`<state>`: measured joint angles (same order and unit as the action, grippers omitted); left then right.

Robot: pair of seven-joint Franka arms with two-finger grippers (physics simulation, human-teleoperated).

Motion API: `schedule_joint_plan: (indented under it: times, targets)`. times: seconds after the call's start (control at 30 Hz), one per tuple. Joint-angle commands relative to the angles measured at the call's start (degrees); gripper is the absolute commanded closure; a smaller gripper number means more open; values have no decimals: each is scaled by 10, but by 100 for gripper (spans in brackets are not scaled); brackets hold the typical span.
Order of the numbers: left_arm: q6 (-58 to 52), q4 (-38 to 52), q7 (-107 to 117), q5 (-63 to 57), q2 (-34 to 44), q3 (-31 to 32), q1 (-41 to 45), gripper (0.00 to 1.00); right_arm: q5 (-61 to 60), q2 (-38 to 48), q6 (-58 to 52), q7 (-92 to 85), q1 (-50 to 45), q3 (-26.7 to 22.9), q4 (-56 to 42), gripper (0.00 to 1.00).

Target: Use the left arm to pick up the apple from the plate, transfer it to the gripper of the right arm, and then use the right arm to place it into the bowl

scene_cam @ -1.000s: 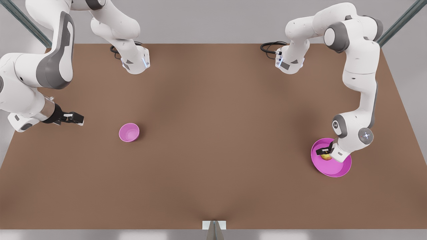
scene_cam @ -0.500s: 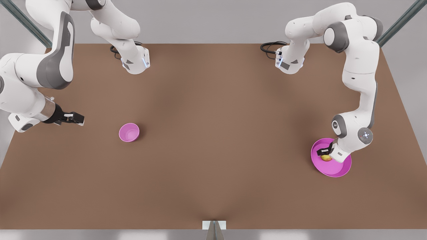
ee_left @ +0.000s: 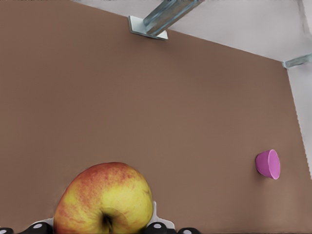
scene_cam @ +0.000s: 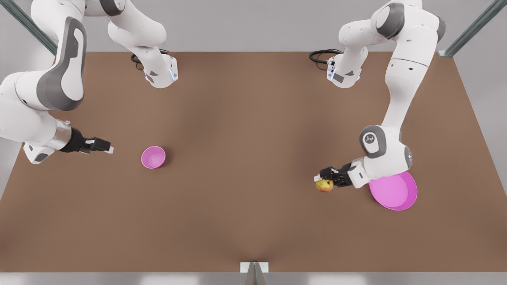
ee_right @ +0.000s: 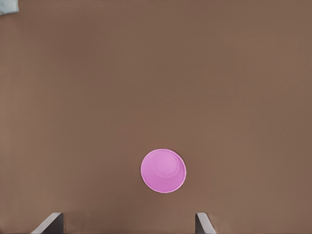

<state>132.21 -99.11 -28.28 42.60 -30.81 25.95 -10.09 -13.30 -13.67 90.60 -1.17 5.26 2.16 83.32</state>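
Observation:
The yellow-green, red-blushed apple (scene_cam: 324, 185) hangs above the bare table, just off the plate's edge toward the front view's left, with my left gripper (scene_cam: 326, 180) shut on it. Up close in the left wrist view, the apple (ee_left: 105, 200) sits between the fingers (ee_left: 158, 225). The wide magenta plate (scene_cam: 396, 194) lies on the front view's right, partly under the left arm. At centre-left stands the small deep bowl (scene_cam: 153, 157), (ee_left: 268, 164), (ee_right: 163, 170). My right gripper (scene_cam: 106, 149) hovers open beside the bowl on the front view's left, fingertips (ee_right: 50, 222) spread wide.
The brown table (scene_cam: 253, 138) stretches wide between bowl and plate. Both arm bases (scene_cam: 160, 73), (scene_cam: 344, 73) stand at the far edge with black cables. A metal bracket (scene_cam: 254, 267) sits at the near edge, and frame struts rise at the far corners.
My left gripper has lifted the apple off the plate and carried it toward the front view's left. The right gripper has slid a little toward the bowl.

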Motion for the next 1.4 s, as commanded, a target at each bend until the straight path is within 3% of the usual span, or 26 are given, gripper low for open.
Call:
schedule_joint_plan:
  times: [0.0, 0.17, 0.23, 0.3, 0.4, 0.5, 0.6, 0.87, 0.97, 1.2, 1.37]
  targets:
    - [-34, 33, -548, 104, -28, 23, 1, 30, -135, -15, 16, 5, 6, -2, 0, 0]
    - [-79, 87, -830, 266, -97, 51, 25, 30, -403, -118, 26, -43, 23, 4, 1, 0]
    - [-80, 113, -939, 359, -130, 54, 84, 30, -470, -149, 30, -77, 11, 5, 2, 0]
    - [-79, 142, -985, 375, -140, 54, 124, 30, -487, -154, 85, -87, -35, 5, 4, 0]
    - [-78, 223, -1052, 407, -189, 54, 184, 30, -545, -181, 147, -144, -49, 46, 11, 0]
    - [-70, 326, -1137, 454, -271, 56, 250, 30, -570, -201, 180, -215, -50, 67, 11, 0]
    - [-35, 349, -1143, 473, -289, 60, 279, 30, -569, -206, 187, -250, -50, 71, 12, 0]
    - [-5, 369, -1142, 480, -316, 60, 288, 30, -552, -175, 192, -261, -64, 72, 55, 0]
    - [-1, 378, -1142, 481, -320, 60, 293, 30, -556, -131, 232, -278, -55, 108, 141, 0]
    - [-1, 378, -1142, 481, -320, 60, 293, 30, -579, -138, 333, -277, -66, 151, 138, 0]
    - [-1, 378, -1142, 481, -320, 60, 293, 30, -603, -144, 374, -272, -92, 152, 127, 0]
